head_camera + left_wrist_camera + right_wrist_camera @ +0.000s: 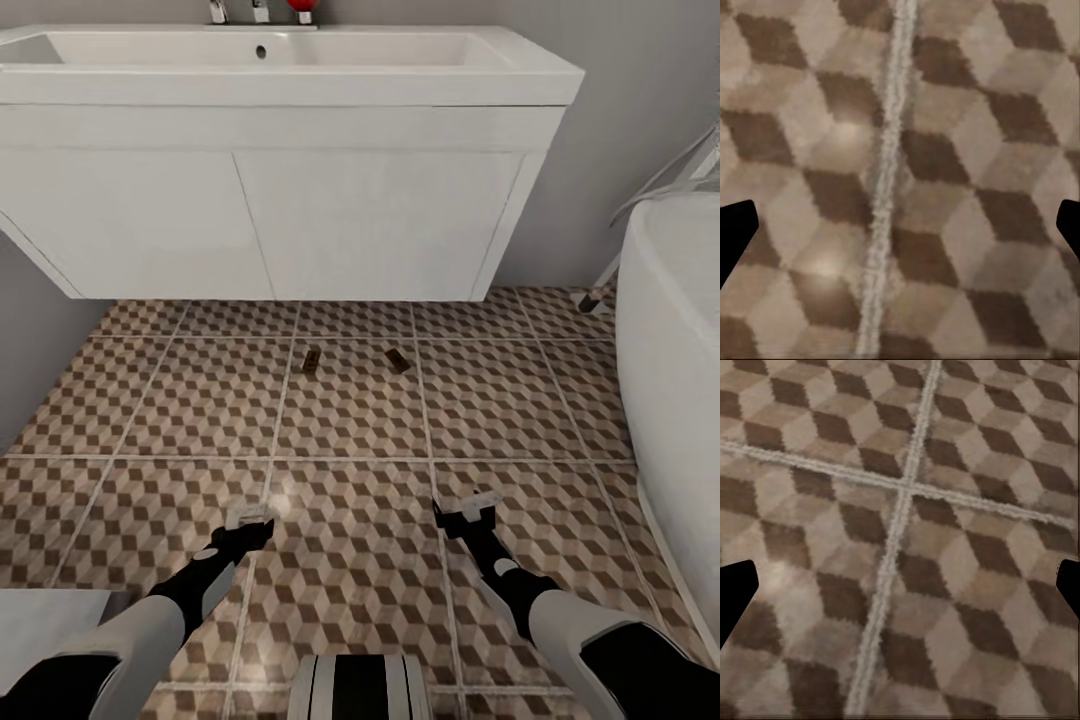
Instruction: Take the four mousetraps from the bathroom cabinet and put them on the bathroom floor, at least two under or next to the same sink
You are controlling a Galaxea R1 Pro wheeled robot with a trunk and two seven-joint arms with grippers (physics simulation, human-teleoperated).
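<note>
From the head camera, two mousetraps lay on the bathroom floor (150, 400): one mousetrap (311, 361) and a second mousetrap (398, 361) sat near each other on the cube-patterned tiles, just in front of the bathroom sink (290, 60), close to the shadow line of its hanging vanity. On that showing, the condition that two traps rest next to the same sink looked met, and both were on the one tiled surface. The other two traps were still to be placed, so the job seemed about half done, with another fetch from the cabinet left. A white bathtub (670, 380) stood at the right edge. The left gripper (250, 520) and the right gripper (468, 512) hung low over the tiles, well short of the traps, and neither appeared to carry anything.

In the left wrist camera, the dark fingertips (736, 229) stood at opposite edges of the picture, so the jaws were spread wide with only patterned tile and a pale grout line (881, 195) between them. Nothing was held.

In the right wrist camera, the fingertips (736, 589) were likewise far apart at the picture's edges, the jaws spread and unloaded, looking down on a crossing of grout lines (902, 493) in the tiled floor.
</note>
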